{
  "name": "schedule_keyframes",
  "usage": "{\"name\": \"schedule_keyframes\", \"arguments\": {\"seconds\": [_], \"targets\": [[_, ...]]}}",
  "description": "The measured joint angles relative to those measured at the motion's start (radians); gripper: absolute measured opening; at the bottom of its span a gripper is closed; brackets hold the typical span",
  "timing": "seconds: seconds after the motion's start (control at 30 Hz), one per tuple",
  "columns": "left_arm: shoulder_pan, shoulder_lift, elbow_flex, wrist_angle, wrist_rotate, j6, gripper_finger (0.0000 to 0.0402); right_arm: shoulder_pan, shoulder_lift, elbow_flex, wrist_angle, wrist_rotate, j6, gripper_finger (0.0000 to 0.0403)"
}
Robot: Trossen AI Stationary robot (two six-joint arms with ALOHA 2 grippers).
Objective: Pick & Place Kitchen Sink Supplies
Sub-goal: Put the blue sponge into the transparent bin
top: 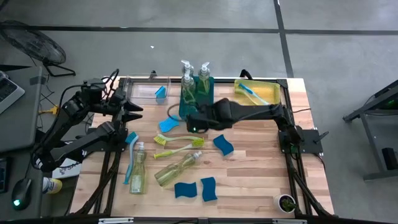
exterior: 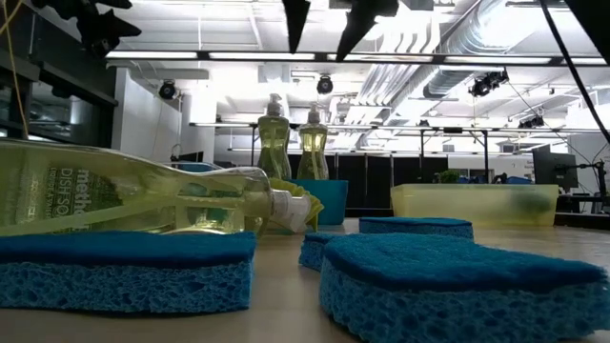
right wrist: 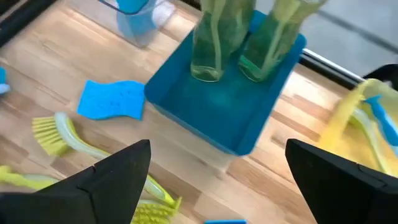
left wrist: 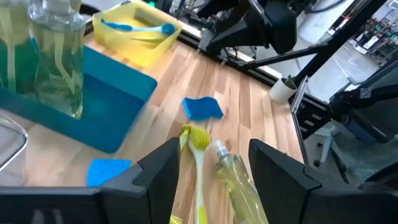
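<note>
While brushes (top: 179, 144) lie nearby, the right gripper (top: 190, 122) hangs released beside the teal bin (top: 186, 114).

Likely lab or industrial workspace: exposed ceiling ducts (exterior: 457, 57), strip lights, concrete floor (top: 186, 43), monitors.

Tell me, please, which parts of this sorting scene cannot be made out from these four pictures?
- Teal bin, high view: its near end is covered by the right arm, so the floor there is hidden.
- Clear bin, high view: the sponge inside is too small to read.
- Lying soap bottle, low view: its base is cut off by the picture's edge.
- Right gripper, right wrist view: lower parts of the fingers cut off by the picture's edge.
</note>
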Motion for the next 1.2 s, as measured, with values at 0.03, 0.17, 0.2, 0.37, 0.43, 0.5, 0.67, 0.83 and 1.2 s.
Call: {"name": "schedule_keyframes", "arguments": {"seconds": [0.03, 0.17, 0.2, 0.37, 0.43, 0.5, 0.67, 0.83, 1.2], "targets": [[0.000, 0.000, 0.000, 0.000, 0.001, 0.004, 0.0188, 0.012, 0.000, 0.000, -0.028, 0.011, 0.013, 0.0366], [0.000, 0.003, 0.000, 0.000, 0.001, 0.018, 0.0188, 0.049, 0.006, -0.044, -0.072, 0.012, 0.052, 0.0367], [0.000, 0.003, 0.000, 0.000, 0.000, 0.012, 0.0188, 0.056, 0.006, -0.075, -0.069, 0.003, 0.053, 0.0367], [0.000, 0.003, 0.000, 0.000, -0.002, -0.034, 0.0188, 0.081, 0.005, -0.273, 0.007, -0.082, 0.055, 0.0367], [0.000, 0.003, 0.000, 0.000, -0.008, -0.052, 0.0188, 0.092, 0.005, -0.336, 0.067, -0.130, 0.040, 0.0367], [0.000, 0.003, 0.000, 0.002, -0.035, -0.070, 0.0188, 0.106, -0.006, -0.389, 0.121, -0.177, 0.019, 0.0367], [0.000, 0.003, 0.000, 0.031, -0.101, -0.111, 0.0188, 0.139, -0.087, -0.534, 0.221, -0.207, -0.010, 0.0367], [0.000, 0.003, 0.000, 0.046, -0.142, -0.163, 0.0188, 0.144, -0.270, -0.801, 0.426, -0.232, -0.047, 0.0367], [0.000, 0.002, 0.000, 0.047, -0.209, -0.198, 0.0188, 0.141, -0.673, -1.306, 0.797, -0.330, 0.073, 0.0366]]}}
